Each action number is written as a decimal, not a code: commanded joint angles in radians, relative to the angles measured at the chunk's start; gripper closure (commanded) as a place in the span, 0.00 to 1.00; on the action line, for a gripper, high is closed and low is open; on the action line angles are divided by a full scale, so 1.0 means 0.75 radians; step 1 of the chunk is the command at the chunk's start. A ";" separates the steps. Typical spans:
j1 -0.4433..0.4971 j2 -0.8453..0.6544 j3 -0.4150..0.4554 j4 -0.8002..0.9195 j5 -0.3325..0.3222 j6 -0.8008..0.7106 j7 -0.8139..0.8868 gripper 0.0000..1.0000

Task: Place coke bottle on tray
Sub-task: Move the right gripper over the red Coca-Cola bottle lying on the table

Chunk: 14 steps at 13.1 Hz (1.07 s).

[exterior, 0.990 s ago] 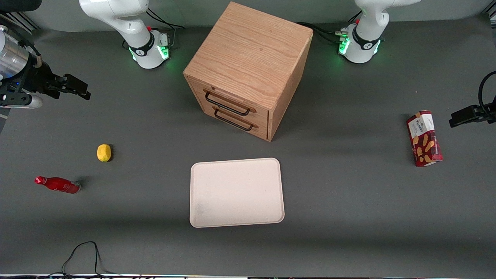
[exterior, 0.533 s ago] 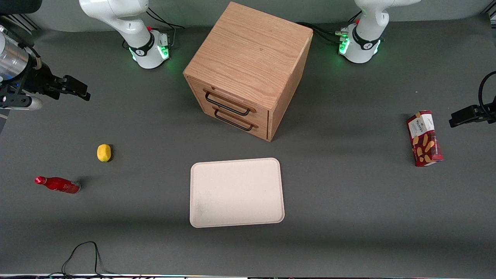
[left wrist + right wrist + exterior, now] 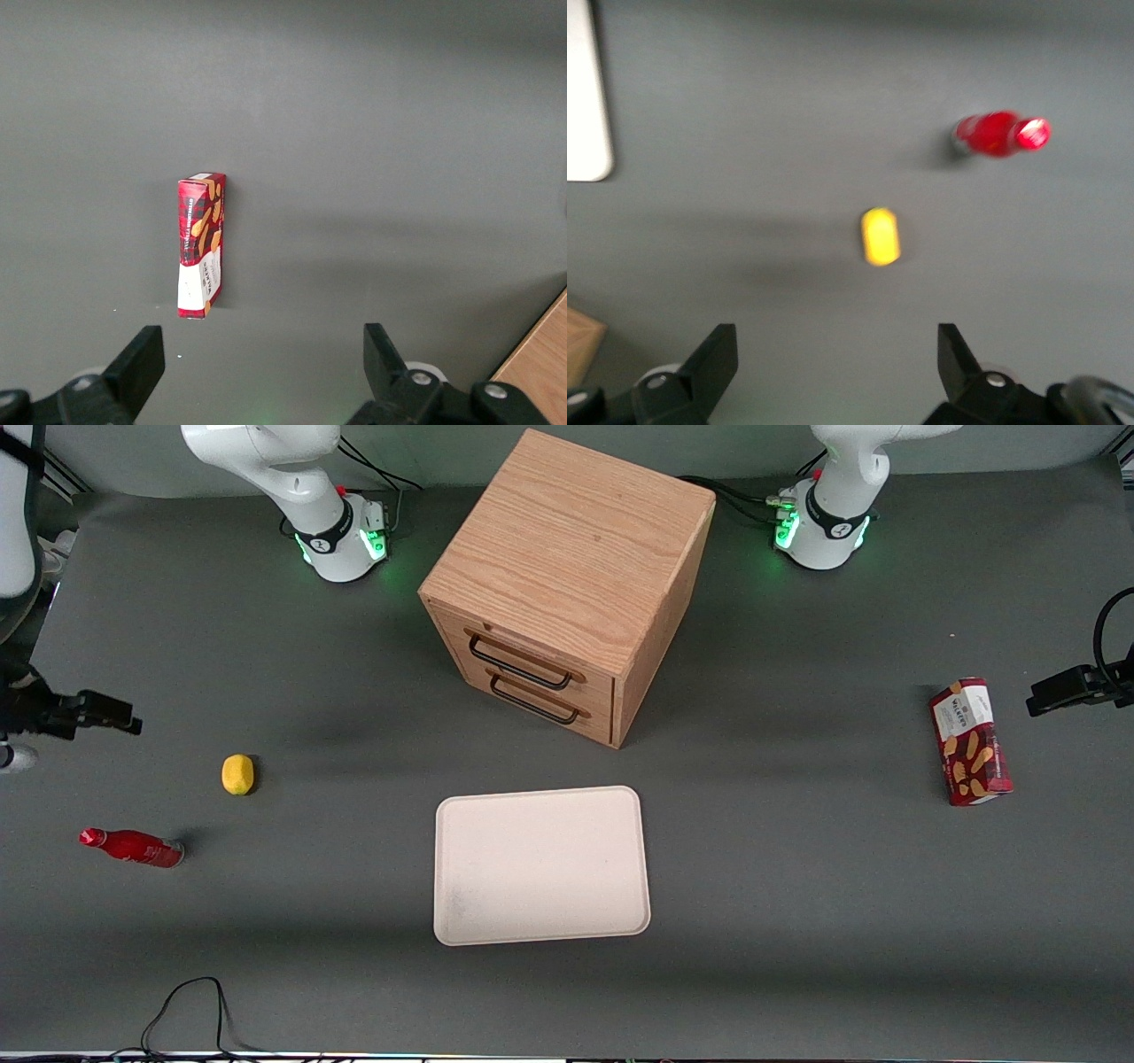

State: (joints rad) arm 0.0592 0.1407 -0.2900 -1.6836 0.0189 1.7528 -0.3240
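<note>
1. Table (image 3: 797,921) carries everything; the tray (image 3: 541,864) lies flat and bare near the front camera, in front of the cabinet (image 3: 567,584).
2. Pincer (image 3: 837,367) hangs high at the working arm's end, fingers (image 3: 713,359) wide apart, holding nothing.
3. Reaching well means dropping over the bottle's body, fingers straddling its width, clear of the lemon (image 3: 237,773).
4. Bottle (image 3: 131,847): slim, glossy red, on its side, nearer the front camera than the lemon, well apart from the tray.
</note>
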 commanded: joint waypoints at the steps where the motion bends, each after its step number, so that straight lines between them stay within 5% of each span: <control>1: 0.005 0.139 -0.112 0.052 -0.005 0.100 -0.226 0.00; 4: 0.001 0.272 -0.210 0.052 0.040 0.252 -0.408 0.00; 8: -0.009 0.471 -0.329 0.085 0.332 0.424 -0.729 0.00; 14: -0.026 0.649 -0.337 0.252 0.449 0.428 -0.787 0.00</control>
State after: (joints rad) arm 0.0450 0.5751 -0.5328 -1.5600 0.3006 2.0844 -0.8655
